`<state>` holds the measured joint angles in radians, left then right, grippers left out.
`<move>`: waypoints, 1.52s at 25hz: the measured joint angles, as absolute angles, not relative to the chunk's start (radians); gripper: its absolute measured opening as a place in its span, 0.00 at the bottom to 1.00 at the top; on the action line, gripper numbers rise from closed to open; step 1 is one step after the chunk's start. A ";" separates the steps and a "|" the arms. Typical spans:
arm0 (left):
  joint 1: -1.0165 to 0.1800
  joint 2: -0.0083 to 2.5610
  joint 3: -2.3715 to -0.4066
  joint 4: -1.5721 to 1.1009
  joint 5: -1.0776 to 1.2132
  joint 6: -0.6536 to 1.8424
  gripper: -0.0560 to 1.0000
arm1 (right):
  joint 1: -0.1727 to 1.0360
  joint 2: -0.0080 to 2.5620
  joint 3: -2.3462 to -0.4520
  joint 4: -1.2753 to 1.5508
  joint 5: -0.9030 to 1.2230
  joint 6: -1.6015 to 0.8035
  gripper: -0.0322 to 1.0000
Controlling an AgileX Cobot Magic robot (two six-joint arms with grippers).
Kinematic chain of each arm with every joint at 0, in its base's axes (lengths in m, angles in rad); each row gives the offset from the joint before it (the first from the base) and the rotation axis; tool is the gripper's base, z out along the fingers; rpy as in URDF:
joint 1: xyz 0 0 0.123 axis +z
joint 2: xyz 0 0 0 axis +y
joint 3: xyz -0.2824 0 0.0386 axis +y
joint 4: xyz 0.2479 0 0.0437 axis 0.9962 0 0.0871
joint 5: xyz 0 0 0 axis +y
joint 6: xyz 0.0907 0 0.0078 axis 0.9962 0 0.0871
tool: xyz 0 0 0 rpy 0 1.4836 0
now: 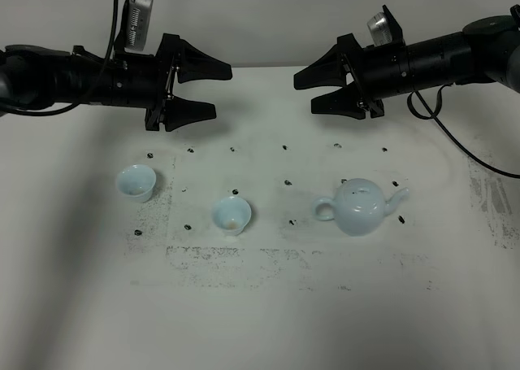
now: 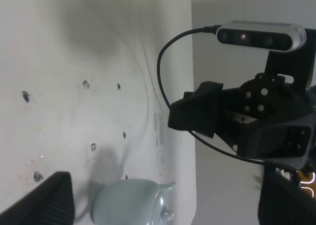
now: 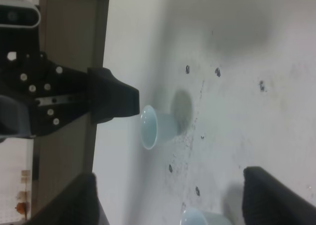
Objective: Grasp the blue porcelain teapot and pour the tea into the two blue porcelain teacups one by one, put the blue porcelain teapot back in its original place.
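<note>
Right of centre on the white surface stands the teapot, upright with its lid on. Its handle is turned toward the middle teacup and its spout points the other way. Open gaps separate the teapot, the middle teacup and the left teacup, and a broad open stretch lies in front of all three. Near the far edge, the left tool and right tool hang above the surface, tips facing across a gap. Both are released, with jaws spread, grasping nothing.

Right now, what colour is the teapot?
The teapot is plain glossy pale blue, clearest in the exterior high view.
</note>
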<state>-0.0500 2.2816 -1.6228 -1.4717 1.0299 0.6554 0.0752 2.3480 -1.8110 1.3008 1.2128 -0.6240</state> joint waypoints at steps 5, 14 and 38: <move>-0.050 2.282 -1.623 -1.472 1.031 0.655 0.74 | 0.075 2.348 -1.811 1.301 1.213 -0.622 0.60; -0.050 2.282 -1.623 -1.472 1.033 0.655 0.74 | 0.075 2.348 -1.811 1.301 1.213 -0.622 0.60; 0.045 2.280 -2.157 -0.353 1.105 0.025 0.74 | 0.075 2.348 -1.811 1.302 1.213 -0.623 0.60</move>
<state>0.0447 2.2796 -2.1567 -0.3527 1.1051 0.0248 0.0752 2.3480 -1.8110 1.3016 1.2128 -0.6227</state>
